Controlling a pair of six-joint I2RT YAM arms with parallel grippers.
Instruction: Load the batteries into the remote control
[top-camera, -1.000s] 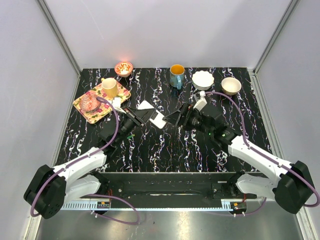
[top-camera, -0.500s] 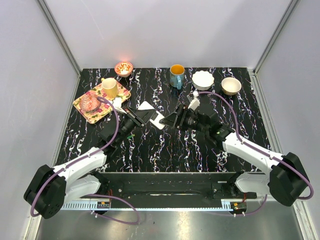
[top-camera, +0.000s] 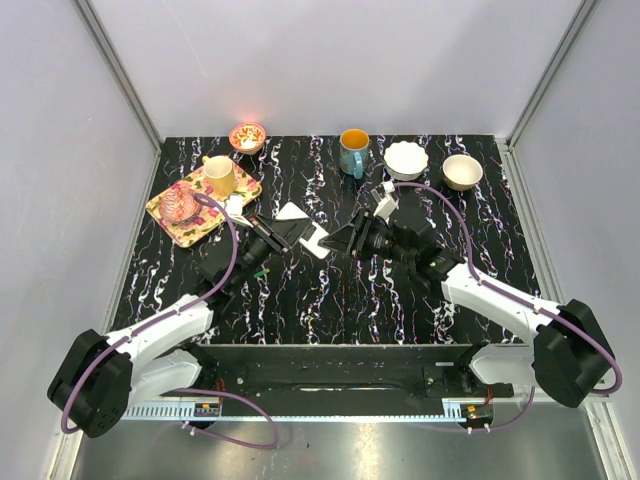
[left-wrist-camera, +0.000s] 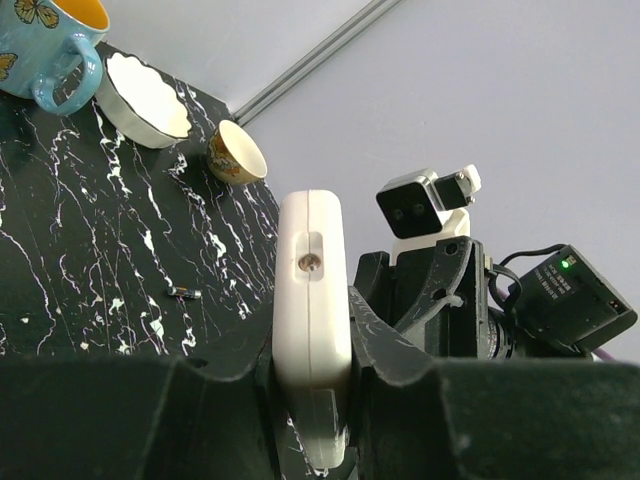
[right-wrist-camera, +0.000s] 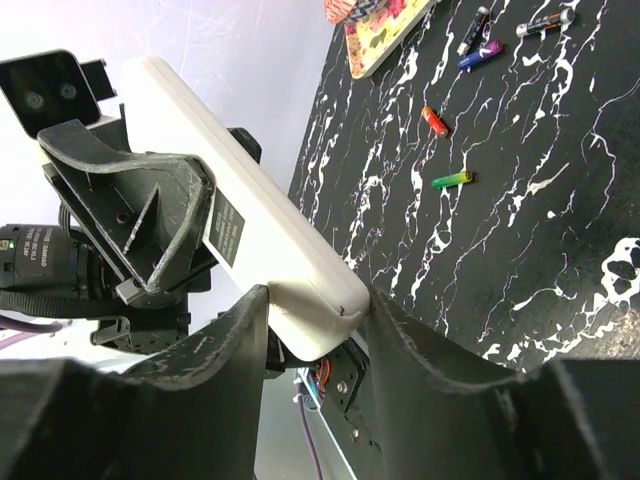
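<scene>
Top view first. The remote control (top-camera: 316, 241) hangs above the table (top-camera: 330, 295), bridged between my two arms. The left gripper (top-camera: 298, 233) holds one side of it and the right gripper (top-camera: 343, 240) sits at its other end.

In the left wrist view the remote stands edge-on, and the left fingers (left-wrist-camera: 230, 375) are clamped hard on its flat faces. The right gripper is already at the remote's end.

In the right wrist view the remote's end corner lies between the right fingers (right-wrist-camera: 235, 335). They stand at a middling gap and hug the corner on both sides, but I cannot tell whether they actually bite. On the table beyond the remote lie the reddish battery (right-wrist-camera: 434, 121) and the greenish battery (right-wrist-camera: 452, 180). They are near each other and well apart from the remote (other small cylinders (right-wrist-camera: 480, 55) lie further off).

I read this step as taking the battery cover off the remote while the left gripper holds it. To do it well, I'd seat the right pads squarely on the remote's end rather than on its corner. I'd keep the left clamp on until the cover is off. The recessed compartment, which I cannot see here, should also be left uncovered and turned upward.
</scene>
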